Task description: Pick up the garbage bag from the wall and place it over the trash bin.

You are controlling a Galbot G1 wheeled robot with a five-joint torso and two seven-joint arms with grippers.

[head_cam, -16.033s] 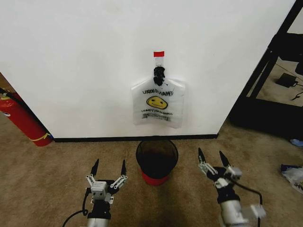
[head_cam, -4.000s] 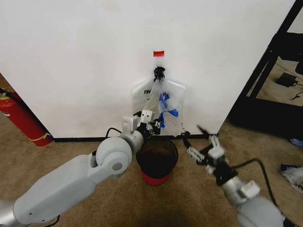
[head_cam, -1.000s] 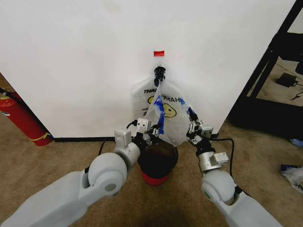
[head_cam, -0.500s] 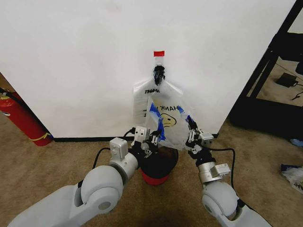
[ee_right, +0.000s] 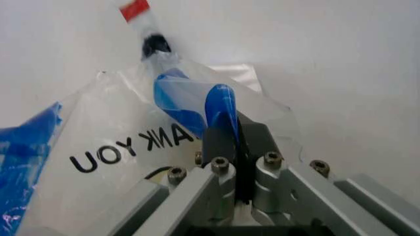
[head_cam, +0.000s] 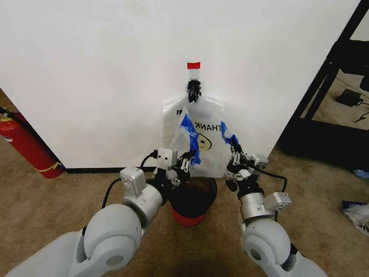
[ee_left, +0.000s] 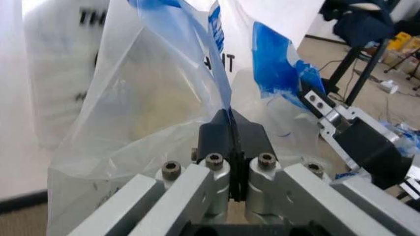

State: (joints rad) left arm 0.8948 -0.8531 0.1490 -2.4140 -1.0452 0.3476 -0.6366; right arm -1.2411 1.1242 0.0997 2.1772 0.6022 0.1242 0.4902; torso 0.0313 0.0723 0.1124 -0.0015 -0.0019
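Facing the wall [head_cam: 86, 75], I've got the garbage bag [head_cam: 204, 147] spread just above the trash bin [head_cam: 193, 199], its top at the black hook [head_cam: 193, 91]; my left claw [head_cam: 181, 164] and right claw [head_cam: 236, 164] are both clenched on its blue-patched rim.

Garbage bag [head_cam: 203, 144] hangs against the wall [head_cam: 115, 69], above the trash bin [head_cam: 193, 199]. Left hand [head_cam: 180, 167] and right hand [head_cam: 236, 164] flank it.
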